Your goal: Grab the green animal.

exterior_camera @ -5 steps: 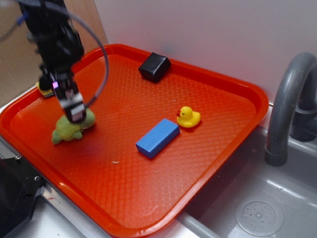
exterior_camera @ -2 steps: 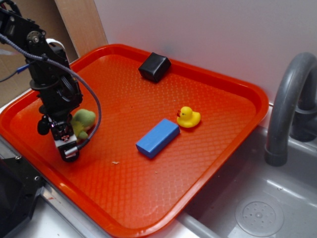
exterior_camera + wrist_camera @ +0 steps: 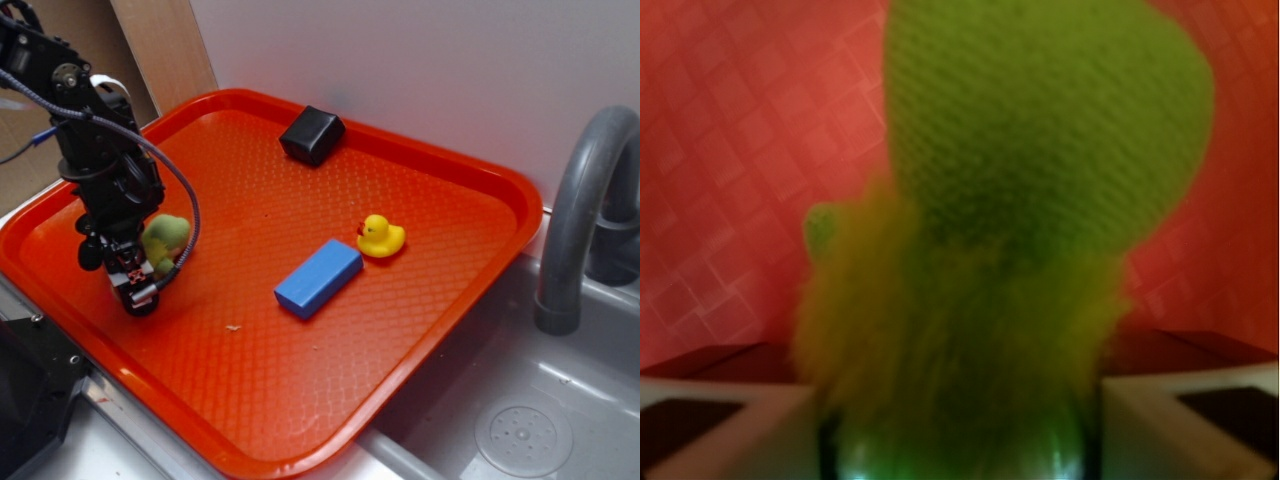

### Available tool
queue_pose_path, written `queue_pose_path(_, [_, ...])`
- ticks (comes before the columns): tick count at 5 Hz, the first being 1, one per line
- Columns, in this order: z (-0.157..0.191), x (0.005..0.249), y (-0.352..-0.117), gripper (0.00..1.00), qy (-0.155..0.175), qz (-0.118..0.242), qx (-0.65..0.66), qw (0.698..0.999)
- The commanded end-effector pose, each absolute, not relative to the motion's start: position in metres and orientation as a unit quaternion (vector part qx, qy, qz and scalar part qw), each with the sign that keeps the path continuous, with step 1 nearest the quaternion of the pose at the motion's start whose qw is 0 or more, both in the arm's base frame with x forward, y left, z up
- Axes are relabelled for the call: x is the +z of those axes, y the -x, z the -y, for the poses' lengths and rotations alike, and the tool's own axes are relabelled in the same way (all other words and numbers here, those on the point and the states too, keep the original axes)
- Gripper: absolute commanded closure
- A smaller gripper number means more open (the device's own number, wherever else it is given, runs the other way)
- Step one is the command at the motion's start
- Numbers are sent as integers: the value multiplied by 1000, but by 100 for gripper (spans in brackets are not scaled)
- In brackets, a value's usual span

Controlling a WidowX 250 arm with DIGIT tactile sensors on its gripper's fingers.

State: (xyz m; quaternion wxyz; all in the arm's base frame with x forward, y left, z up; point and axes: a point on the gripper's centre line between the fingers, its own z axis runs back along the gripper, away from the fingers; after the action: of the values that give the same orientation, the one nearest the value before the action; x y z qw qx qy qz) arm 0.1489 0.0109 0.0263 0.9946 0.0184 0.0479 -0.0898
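The green animal (image 3: 166, 240) sat clamped in the gripper (image 3: 143, 280) over the left part of the orange tray (image 3: 430, 180); whether it touched the tray floor I could not tell. From the wrist view the plush (image 3: 1010, 230) filled nearly everything: a smooth knitted pale green part toward the top, a fuzzy yellow-green part below it, with the two light-coloured gripper fingers (image 3: 710, 425) pressed against its sides at the bottom corners and the tray's diamond texture behind. The black arm came down onto it from the upper left, a grey cable looping round beside the toy.

Working outward from the green animal, a blue block (image 3: 318, 278) lay flat toward the tray's middle, well to the toy's right. Just beyond the block's far end stood a yellow rubber duck (image 3: 380, 237). A black box (image 3: 312, 135) rested near the tray's back rim, well apart from the toy. Past the tray's right edge was a grey sink (image 3: 520, 430) with a curved faucet (image 3: 580, 210).
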Motion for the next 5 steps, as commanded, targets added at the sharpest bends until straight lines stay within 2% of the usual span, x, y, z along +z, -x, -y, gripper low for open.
queue_pose_path(1, [5, 101, -161, 100, -20, -48, -21, 998])
queue_pose_path(2, [7, 152, -172, 100, 18, -52, 25, 998])
queue_pose_path(3, [5, 183, -182, 100, 43, -70, 48, 995])
queue_pose_path(4, [2, 199, -181, 100, 46, -66, 63, 995])
queue_pose_path(5, [-3, 214, -171, 100, 39, -37, 84, 995])
